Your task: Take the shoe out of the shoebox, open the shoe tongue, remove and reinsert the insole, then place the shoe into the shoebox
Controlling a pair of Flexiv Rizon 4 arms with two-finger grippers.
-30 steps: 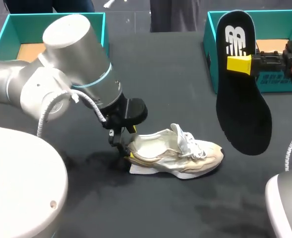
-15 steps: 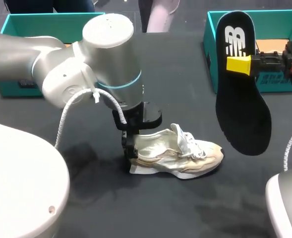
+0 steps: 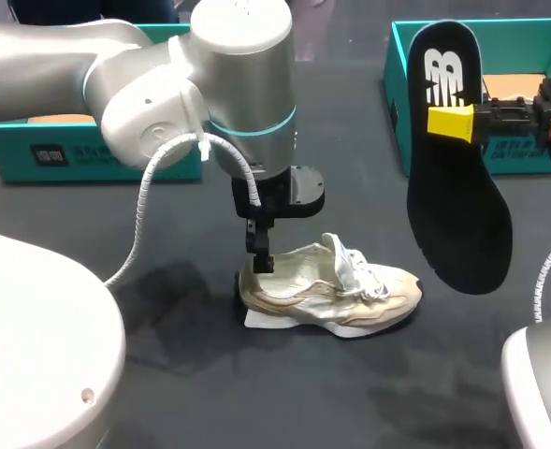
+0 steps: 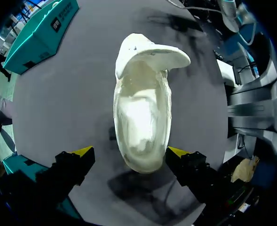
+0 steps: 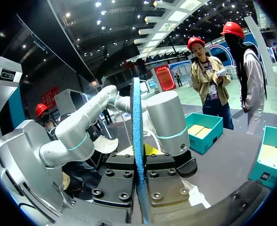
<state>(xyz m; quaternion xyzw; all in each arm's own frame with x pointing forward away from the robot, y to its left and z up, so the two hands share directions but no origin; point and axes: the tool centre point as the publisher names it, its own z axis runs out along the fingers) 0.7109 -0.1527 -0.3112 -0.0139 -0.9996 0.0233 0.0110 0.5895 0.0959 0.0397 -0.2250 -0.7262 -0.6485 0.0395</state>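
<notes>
The shoe [image 3: 326, 299] is a cream low-top with white laces, a white sole and tan trim along the side. It stands on its sole near the middle of the dark desk [image 3: 350, 402], heel toward 9 o'clock and toe toward 3 o'clock in the head view. Its tongue is lifted up over the laces, and in the left wrist view the opening shows a pale, smooth inside. The left end effector [image 3: 261, 265] hangs over the heel, pointing down. In the left wrist view its yellow fingers [image 4: 82, 151] stand spread, one on each side of the heel, with desk showing between only the left tip and the shoe. The insole [image 3: 457, 178] is black with a white mark near its heel end. It hangs in the air at 2 o'clock from the shoe, heel end toward 12 o'clock and toe end toward 6 o'clock. The right end effector [image 3: 455, 123] pinches it near the heel end. In the right wrist view the insole stands edge-on between the fingers, and that edge is blue. A teal shoebox [image 3: 394, 89] sits at 1 o'clock on the desk behind the insole, and a second teal box [image 3: 116, 159] sits at 10 o'clock.
</notes>
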